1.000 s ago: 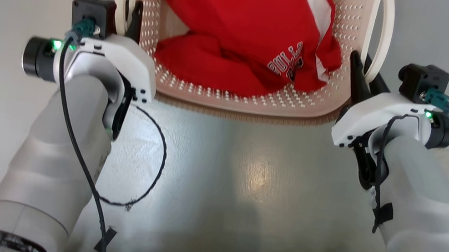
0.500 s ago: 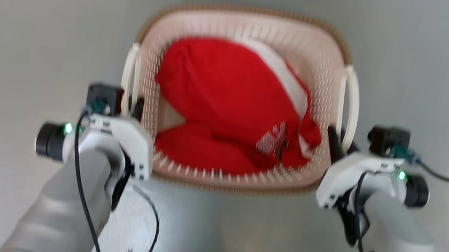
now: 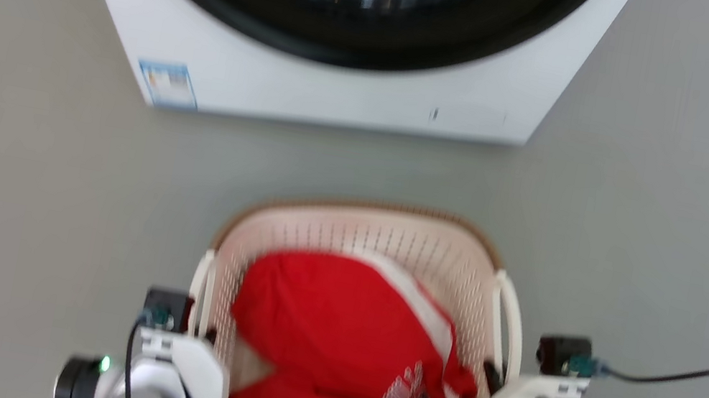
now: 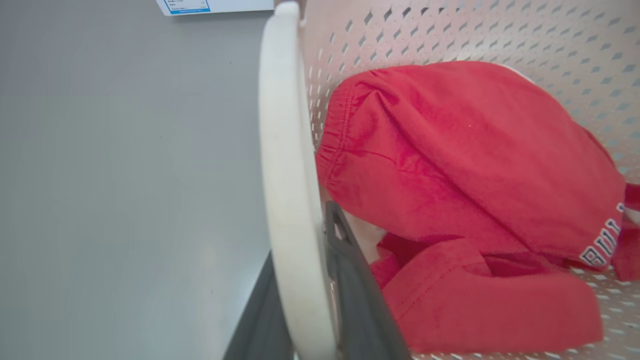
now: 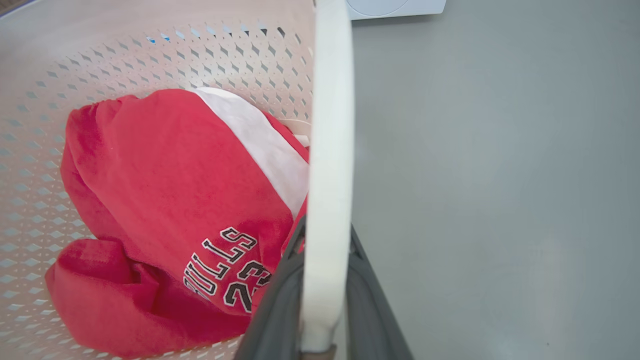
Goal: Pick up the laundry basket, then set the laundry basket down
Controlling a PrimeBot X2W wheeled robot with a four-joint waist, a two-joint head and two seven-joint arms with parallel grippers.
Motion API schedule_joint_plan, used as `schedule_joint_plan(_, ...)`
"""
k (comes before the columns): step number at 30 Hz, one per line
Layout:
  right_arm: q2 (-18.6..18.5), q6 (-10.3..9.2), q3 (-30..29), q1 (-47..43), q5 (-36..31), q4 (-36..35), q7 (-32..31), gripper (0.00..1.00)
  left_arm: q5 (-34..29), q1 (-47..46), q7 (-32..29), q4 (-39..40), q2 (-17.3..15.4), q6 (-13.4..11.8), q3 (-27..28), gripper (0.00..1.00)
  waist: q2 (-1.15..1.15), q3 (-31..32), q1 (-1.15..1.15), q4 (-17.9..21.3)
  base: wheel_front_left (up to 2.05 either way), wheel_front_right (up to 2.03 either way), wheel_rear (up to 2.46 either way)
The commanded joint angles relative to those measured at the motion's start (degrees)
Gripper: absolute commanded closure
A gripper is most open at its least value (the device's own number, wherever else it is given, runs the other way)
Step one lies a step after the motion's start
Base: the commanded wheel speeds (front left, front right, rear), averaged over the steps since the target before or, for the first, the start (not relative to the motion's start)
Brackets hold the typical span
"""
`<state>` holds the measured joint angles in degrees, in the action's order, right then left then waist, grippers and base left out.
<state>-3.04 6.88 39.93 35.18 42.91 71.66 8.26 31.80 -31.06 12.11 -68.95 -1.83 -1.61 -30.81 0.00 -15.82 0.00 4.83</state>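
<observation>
The laundry basket (image 3: 383,242), cream and perforated with a brown rim, sits low in the head view's middle and holds a red garment (image 3: 333,319) with a white stripe. My left gripper (image 3: 202,327) is shut on the basket's left loop handle (image 4: 287,175), with one dark finger (image 4: 357,305) on each side of the white band. On the other side my right gripper (image 3: 492,375) is shut on the right loop handle (image 5: 327,175), which runs between its fingers (image 5: 372,305). Whether the basket touches the floor I cannot tell.
A large white washing machine (image 3: 315,90) with a dark round door stands on the grey floor just beyond the basket. A black cable (image 3: 696,372) trails right from my right wrist. Bare floor (image 3: 0,180) lies on both sides.
The head camera has swung upward, so the basket and both grippers sit lower in the picture and the washing machine has come into view. Both grippers keep their hold on the handles.
</observation>
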Motion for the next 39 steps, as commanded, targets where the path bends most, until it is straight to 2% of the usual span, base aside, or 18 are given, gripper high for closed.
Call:
schedule_joint_plan(1, 0.2, 0.61, 2.1, -1.7, 0.6, -0.6, -0.2, 1.0, 0.9, 2.1, -0.3, 0.7, -1.0, -0.2, -0.7, 1.0, 0.0, 7.5, 0.0, 0.3, 0.0, 0.0, 0.0)
schedule_joint_plan(7, 0.2, 0.61, 5.5, -5.7, 2.1, -0.8, -2.8, 1.0, 5.0, 6.6, -3.6, 1.6, -1.0, -1.3, -6.6, 1.0, 0.0, 14.1, 0.0, 0.0, 0.0, 0.0, 0.0)
schedule_joint_plan(15, 0.2, 0.61, 7.8, -7.1, 3.3, -1.0, -4.6, 1.0, 8.6, 7.9, -5.3, 2.2, -1.0, -2.1, -11.3, 1.0, 0.0, 16.8, 0.0, -0.4, 0.0, 0.0, 0.0)
schedule_joint_plan(39, 0.2, 0.61, 11.5, -6.7, 8.0, -0.8, -5.5, 1.0, 19.4, 6.9, -3.1, 2.7, -1.0, -4.4, -21.5, 1.0, 0.0, 16.4, 0.0, 1.4, 0.0, 0.0, 0.0)
